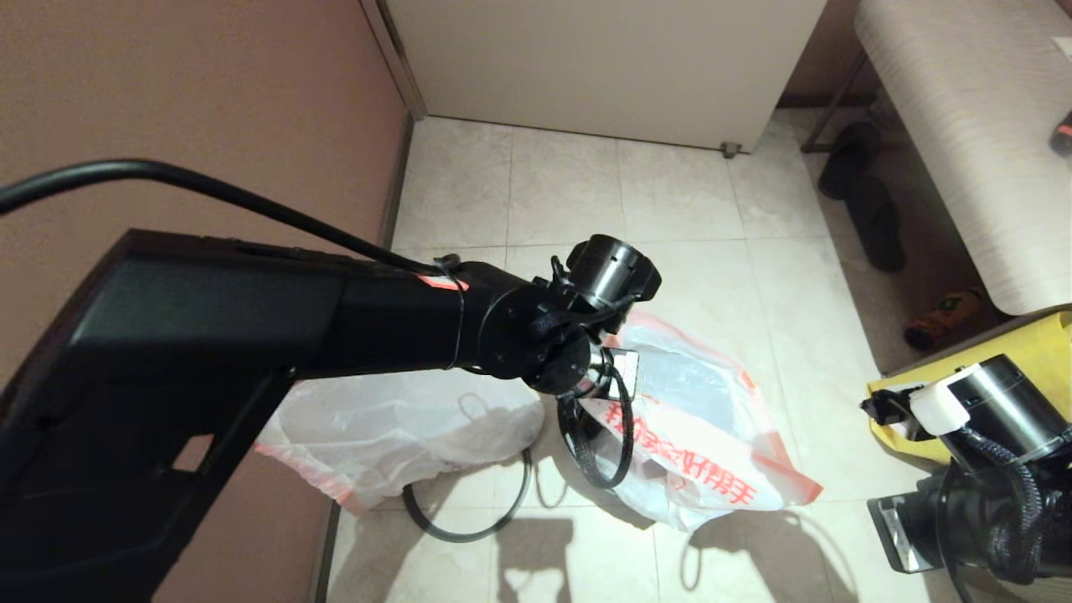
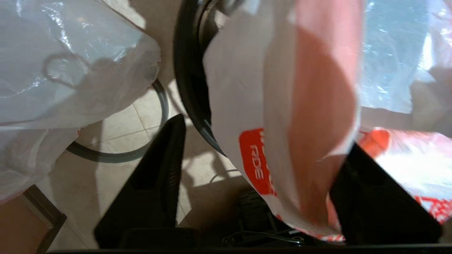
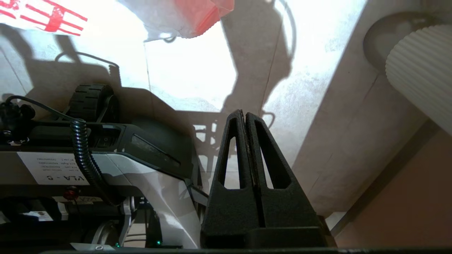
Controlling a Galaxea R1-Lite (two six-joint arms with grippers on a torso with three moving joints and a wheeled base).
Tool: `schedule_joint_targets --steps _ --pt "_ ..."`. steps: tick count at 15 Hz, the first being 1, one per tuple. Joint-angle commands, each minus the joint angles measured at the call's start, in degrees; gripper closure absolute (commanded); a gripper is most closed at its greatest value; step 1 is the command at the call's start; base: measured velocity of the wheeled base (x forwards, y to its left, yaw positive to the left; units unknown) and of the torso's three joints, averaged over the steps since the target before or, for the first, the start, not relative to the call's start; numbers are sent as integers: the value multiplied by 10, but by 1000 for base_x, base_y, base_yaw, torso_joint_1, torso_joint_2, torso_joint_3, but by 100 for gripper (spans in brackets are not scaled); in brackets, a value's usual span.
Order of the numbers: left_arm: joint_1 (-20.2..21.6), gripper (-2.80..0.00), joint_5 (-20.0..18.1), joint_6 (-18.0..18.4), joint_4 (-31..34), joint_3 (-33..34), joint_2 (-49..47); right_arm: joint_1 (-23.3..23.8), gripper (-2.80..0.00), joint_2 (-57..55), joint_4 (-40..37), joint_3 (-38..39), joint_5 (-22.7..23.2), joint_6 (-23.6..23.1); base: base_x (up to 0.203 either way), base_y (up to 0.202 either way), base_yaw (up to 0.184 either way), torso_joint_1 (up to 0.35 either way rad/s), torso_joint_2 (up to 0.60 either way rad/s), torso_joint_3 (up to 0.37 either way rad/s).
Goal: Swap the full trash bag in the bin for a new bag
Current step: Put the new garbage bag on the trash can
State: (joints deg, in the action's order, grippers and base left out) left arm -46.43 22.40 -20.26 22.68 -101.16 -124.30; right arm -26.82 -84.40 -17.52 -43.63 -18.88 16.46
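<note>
**Here, the left arm hangs over two bags**

Nearest, at the lower right of the head view, the right gripper (image 3: 243,116) is parked low beside the robot's base (image 3: 106,165), its two fingers pressed together with nothing between them. A yellow fabric bag (image 1: 1038,352) lies just beyond that arm.

Next, the left arm (image 1: 251,335) reaches out over the tiled floor (image 1: 586,193) along the brown wall (image 1: 209,92). In the left wrist view the left gripper (image 2: 263,137) has its fingers spread wide. The film of the new bag (image 1: 703,427) drapes down between them and lies against one finger (image 2: 370,197); whether the other finger touches it cannot be told, and no grip is visible.

Below that gripper, the new bag hangs over the bin, printed with red-orange characters and edged with a red-orange hem. The black curved wall of the bin (image 2: 187,77) shows in the wrist view just behind the hanging film, with the bag in front of it; how the bin stands cannot be told.

Beside it, toward the wall, lies the full trash bag (image 1: 394,435), bulgy and translucent white, touching the foot of the wall. The grey rim ring (image 1: 469,523) lies flat on the tiles, partly under this bag's near edge.

Farther off, a white door (image 1: 603,59) closes the floor's far edge. To the right, dark slippers (image 1: 871,209) lie under a pale bench (image 1: 963,126).
</note>
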Motion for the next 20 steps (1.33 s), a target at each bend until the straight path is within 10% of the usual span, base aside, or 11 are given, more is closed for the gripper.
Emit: schedule_joint_targets --steps 1,6,13,14,20 --pt "15 0 1 -2 4 6 -6 -1 0 -3 8 -2 -1 0 0 0 0 0 0 0" --pt "16 0 5 -5 3 56 2 -25 0 -44 108 -11 14 64 0 0 0 0 0 0" --pt "13 0 2 -33 0 98 34 -77 0 -96 39 -141 7 256 0 0 0 0 0 0" --pt "13 0 4 -43 1 98 35 -78 -280 -100 -18 -166 6 301 0 0 0 0 0 0" --pt "16 0 5 -55 1 117 58 -42 -280 -146 -162 -253 55 380 0 0 0 0 0 0"
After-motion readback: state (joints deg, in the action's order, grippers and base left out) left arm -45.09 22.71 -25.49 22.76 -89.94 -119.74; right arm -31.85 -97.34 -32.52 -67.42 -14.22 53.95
